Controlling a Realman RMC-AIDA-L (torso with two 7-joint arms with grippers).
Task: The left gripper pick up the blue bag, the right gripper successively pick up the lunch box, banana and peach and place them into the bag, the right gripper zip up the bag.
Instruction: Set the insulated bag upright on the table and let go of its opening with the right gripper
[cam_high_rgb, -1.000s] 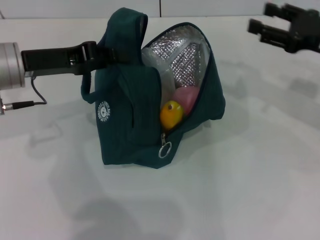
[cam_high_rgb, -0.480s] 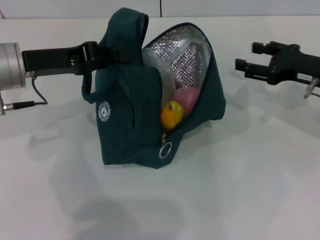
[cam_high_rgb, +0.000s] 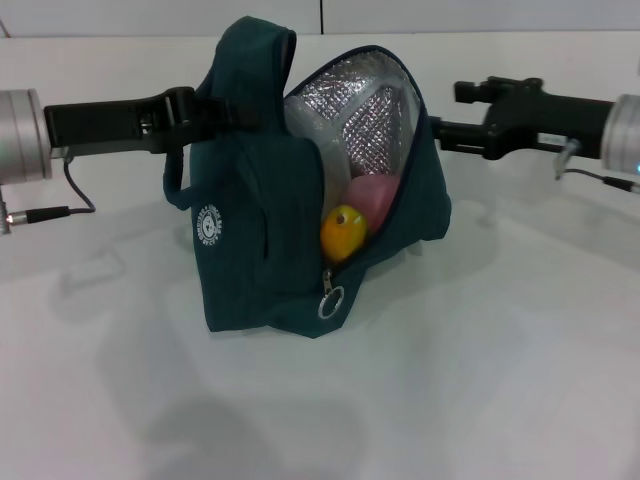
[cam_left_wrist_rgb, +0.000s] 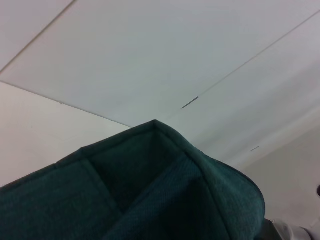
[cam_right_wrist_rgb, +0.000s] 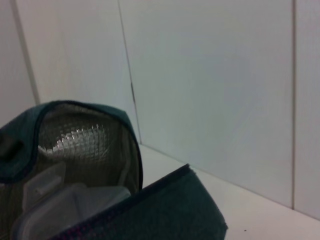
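Note:
The blue bag (cam_high_rgb: 260, 230) stands on the white table, its flap open and the silver foil lining showing. My left gripper (cam_high_rgb: 205, 108) is shut on the bag's handle and holds it up from the left. In the opening I see the yellow banana end (cam_high_rgb: 342, 232), the pink peach (cam_high_rgb: 373, 195) and the clear lunch box (cam_high_rgb: 305, 135). The ring zipper pull (cam_high_rgb: 331, 300) hangs at the low front. My right gripper (cam_high_rgb: 452, 110) is open and empty, level with the bag's upper right edge and almost touching it. The right wrist view shows the lunch box (cam_right_wrist_rgb: 65, 205) and the bag (cam_right_wrist_rgb: 165, 212). The left wrist view shows the bag's fabric (cam_left_wrist_rgb: 150, 190).
The white table (cam_high_rgb: 500, 350) stretches around the bag. A black cable (cam_high_rgb: 60, 205) loops from the left gripper back to the left wrist at the far left.
My right gripper has come in from the upper right, moving left and down, up to the bag's right side. The bag and the left gripper have not moved.

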